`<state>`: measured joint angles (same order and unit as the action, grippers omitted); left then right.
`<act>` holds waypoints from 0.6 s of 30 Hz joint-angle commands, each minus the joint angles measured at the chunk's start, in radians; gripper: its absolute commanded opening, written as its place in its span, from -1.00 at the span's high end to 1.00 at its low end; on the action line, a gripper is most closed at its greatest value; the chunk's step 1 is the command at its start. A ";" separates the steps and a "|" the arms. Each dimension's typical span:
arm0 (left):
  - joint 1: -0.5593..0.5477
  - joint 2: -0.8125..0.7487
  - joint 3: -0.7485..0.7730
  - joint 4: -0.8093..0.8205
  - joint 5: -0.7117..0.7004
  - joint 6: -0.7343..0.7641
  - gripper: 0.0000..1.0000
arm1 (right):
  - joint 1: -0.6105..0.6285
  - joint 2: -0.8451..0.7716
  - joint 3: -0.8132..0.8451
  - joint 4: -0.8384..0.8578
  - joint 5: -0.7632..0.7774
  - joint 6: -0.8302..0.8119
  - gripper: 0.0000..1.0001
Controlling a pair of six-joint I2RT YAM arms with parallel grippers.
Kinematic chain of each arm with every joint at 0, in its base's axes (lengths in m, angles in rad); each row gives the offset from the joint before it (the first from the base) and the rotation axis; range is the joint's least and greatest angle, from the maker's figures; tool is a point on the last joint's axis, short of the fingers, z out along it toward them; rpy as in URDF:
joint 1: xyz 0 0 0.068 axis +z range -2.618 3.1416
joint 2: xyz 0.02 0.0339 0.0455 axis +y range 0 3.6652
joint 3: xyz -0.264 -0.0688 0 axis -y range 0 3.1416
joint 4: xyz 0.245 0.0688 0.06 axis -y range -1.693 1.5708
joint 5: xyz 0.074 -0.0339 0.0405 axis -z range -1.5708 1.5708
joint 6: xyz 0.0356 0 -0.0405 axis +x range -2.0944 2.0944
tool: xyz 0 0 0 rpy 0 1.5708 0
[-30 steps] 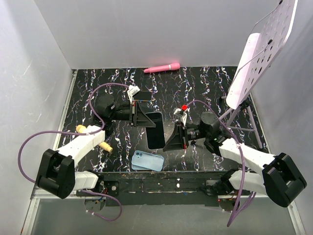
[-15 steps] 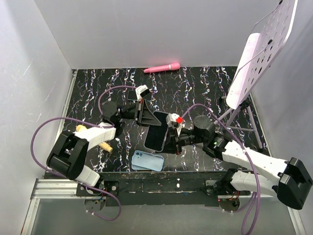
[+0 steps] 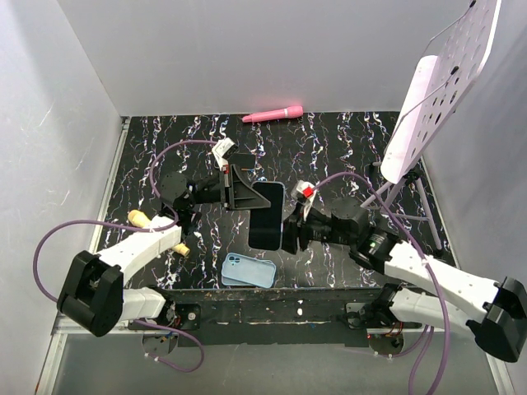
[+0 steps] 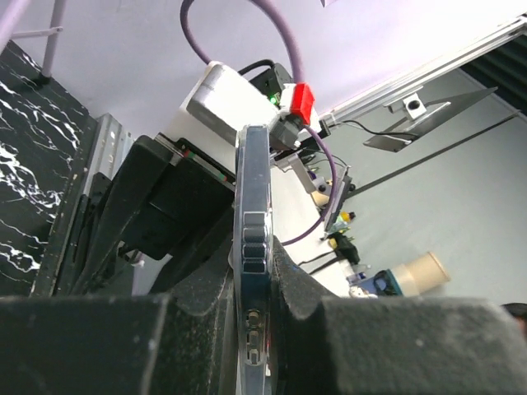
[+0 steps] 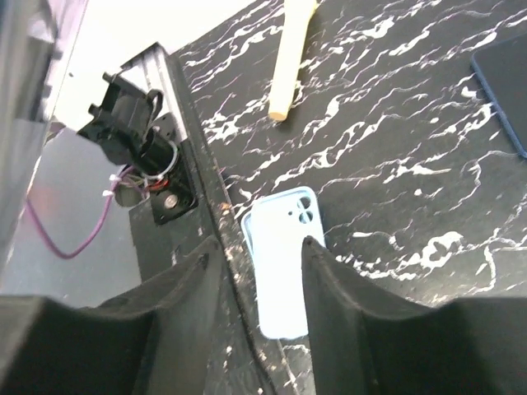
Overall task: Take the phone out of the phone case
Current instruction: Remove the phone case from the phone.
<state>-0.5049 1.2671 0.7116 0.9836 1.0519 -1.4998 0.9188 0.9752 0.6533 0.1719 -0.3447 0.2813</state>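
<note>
While the left gripper pinches the phone by its upper left edge, the right gripper sits just beside the phone's lower right edge, fingers spread, nothing between them. Phone is dark, screen side up in the top view, thin blue rim along its right side, roughly mid-table between the two arms. Its near end hangs above the table.

Left wrist view: left gripper pressed onto the phone, seen edge-on and standing up between the two black fingers, side buttons visible on the edge. Right arm's wrist with a red tag shows just behind it.

Right wrist view: right gripper with a clear gap between its fingers. Through the gap, the phone case lies flat on the black marbled table, light blue, camera cutout at its far end, close to the front rail. Corner of another dark, flat thing at the right edge of that view.

Top view: phone case is empty, at the near table edge, apart from the phone and just in front of it. Yellow stick lies left of the case, partly under the left arm. Pink cylinder lies against the far wall. Perforated board on a stand at far right.
</note>
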 commanded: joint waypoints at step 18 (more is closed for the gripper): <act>0.054 -0.074 0.005 -0.171 -0.010 0.148 1.00 | -0.173 -0.145 -0.181 0.417 -0.419 0.545 -0.13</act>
<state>-0.4587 1.2461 0.7113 0.8032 1.0500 -1.3613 0.7670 0.8257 0.4763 0.4576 -0.7124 0.7525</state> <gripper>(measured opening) 0.112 0.583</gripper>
